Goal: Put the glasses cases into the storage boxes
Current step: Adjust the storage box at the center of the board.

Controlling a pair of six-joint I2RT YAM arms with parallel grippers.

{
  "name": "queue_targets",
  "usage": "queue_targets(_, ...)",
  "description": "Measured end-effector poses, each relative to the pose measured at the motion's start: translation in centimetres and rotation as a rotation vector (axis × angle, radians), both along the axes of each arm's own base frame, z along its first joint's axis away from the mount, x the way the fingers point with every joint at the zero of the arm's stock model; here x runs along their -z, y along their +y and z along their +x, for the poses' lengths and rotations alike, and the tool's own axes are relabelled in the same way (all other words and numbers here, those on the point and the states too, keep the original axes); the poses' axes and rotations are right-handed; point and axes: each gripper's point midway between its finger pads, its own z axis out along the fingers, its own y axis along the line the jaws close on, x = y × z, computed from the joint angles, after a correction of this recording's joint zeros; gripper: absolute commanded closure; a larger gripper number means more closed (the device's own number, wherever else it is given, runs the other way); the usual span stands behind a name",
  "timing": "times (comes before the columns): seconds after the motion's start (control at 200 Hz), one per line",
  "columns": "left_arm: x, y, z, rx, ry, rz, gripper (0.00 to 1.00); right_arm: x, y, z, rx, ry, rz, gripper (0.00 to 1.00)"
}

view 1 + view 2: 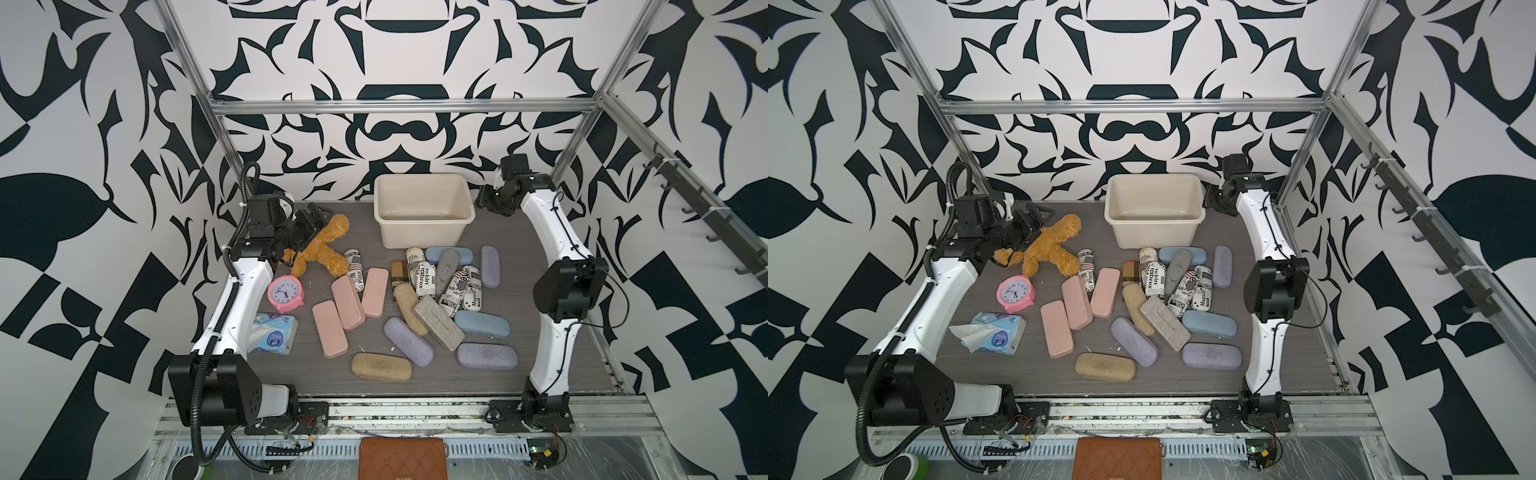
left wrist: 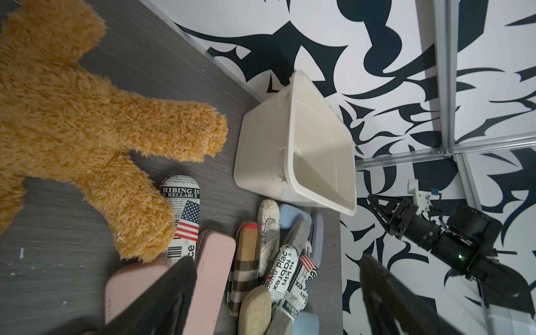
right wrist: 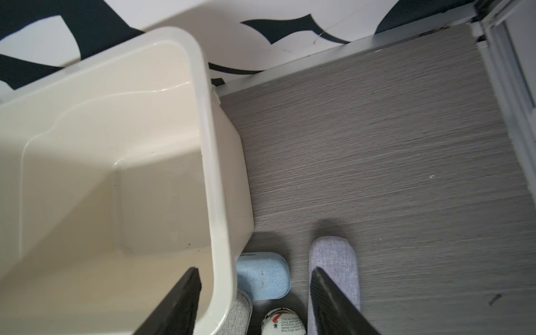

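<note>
All the cases (image 1: pixel 438 322) lie loose on the table (image 1: pixel 519 257), spread from just in front of the tub (image 1: pixel 424 179) at the back to near the front edge. Our left gripper (image 2: pixel 275 259) hangs by the plush toy (image 1: pixel 322 249), jaws spread wide, holding nothing. Our right gripper (image 3: pixel 255 269) hovers at the tub's right rim, jaws apart, empty too, one finger over a lilac case (image 3: pixel 333 255).

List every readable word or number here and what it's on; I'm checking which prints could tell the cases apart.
"RIBING IS", "RELLABI E": newspaper-print case beside the plush toy.
"SUNG Plac", "fabrex": second newspaper-print case.
"Magazi": third newspaper-print case, beside a lilac case.
Pink clock numerals, tissue packet print, brown wallet stamp: too small to read.
</note>
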Motion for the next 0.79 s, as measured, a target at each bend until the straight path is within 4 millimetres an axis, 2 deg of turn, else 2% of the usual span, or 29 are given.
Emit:
queue_targets(0.145,0.1,-2.2,-0.9,0.08,-0.006,0.012,0.09,1.2,1.6,-0.1,-0.057,0.035,0.029,0.38)
queue_targets(0.19,0.3,-2.8,-1.2,0.103,-0.006,0.012,0.09,1.6,2.1,-0.1,-0.071,0.047,0.033,0.44)
queue_targets(0.345,1.5,-3.9,-2.0,0.146,0.023,0.01,0.09,3.8,3.9,0.1,-0.108,0.096,0.029,0.54)
queue_targets(0.435,1.6,-4.0,-2.1,0.153,0.023,0.01,0.08,5.1,4.8,-0.1,-0.118,0.125,0.016,0.72)
queue_targets(0.515,1.6,-4.0,-2.1,0.157,0.022,0.01,0.09,5.1,5.2,-0.2,-0.117,0.125,0.014,0.95)
queue_targets(0.545,1.6,-4.1,-2.1,0.158,0.022,0.01,0.08,5.0,5.4,-0.1,-0.123,0.122,0.016,1.0)
queue_targets(0.795,1.7,-4.1,-2.2,0.161,0.024,0.009,0.08,4.0,8.1,-0.6,-0.173,0.105,0.066,1.0)
